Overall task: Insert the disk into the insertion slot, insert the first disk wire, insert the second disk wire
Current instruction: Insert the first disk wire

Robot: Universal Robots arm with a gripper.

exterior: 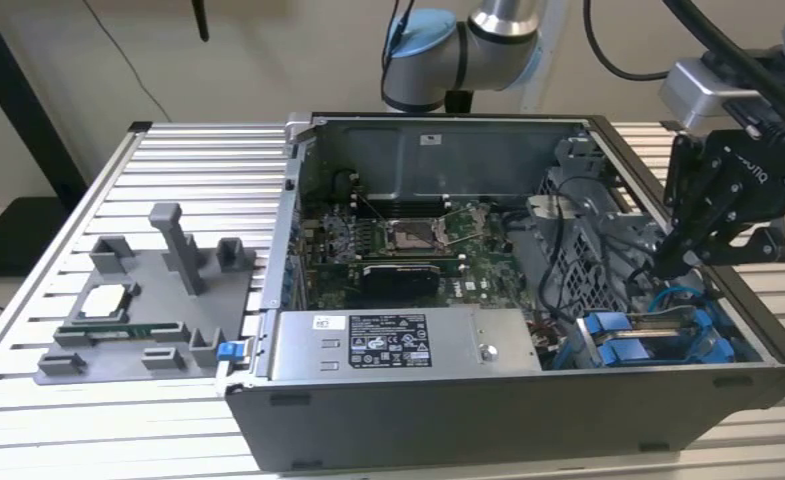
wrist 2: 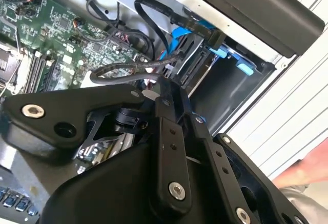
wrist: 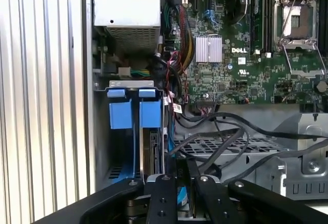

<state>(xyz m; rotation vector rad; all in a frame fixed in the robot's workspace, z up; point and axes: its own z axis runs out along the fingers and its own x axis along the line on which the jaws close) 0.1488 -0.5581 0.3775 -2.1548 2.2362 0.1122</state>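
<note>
A slatted aluminium table (exterior: 19,400) is carrying everything. At the exterior view's left, a grey parts fixture (exterior: 165,250) is holding a processor chip (exterior: 105,300) and a memory stick (exterior: 119,330). Just beside it, an open computer case (exterior: 499,420) is lying on its side. The silver power supply box (exterior: 399,345) is sitting along the case's near edge, and the green motherboard (exterior: 365,240) is lying behind it with its bare processor socket (exterior: 412,235) facing up. Black cables (exterior: 566,275) are looping across the case toward the right.

In the case's near right corner the disk (exterior: 626,345) is sitting edge-up in the insertion slot (wrist: 131,84), its blue carrier showing above the grey sheet metal. Above that corner the gripper (exterior: 662,268) is reaching down into the case. In the second wrist view the gripper (wrist 2: 156,88) is holding its fingers (wrist 2: 166,131) narrow, tips nearly meeting, right against a black cable (wrist 2: 123,70). I cannot tell whether it is pinching that cable.
</note>
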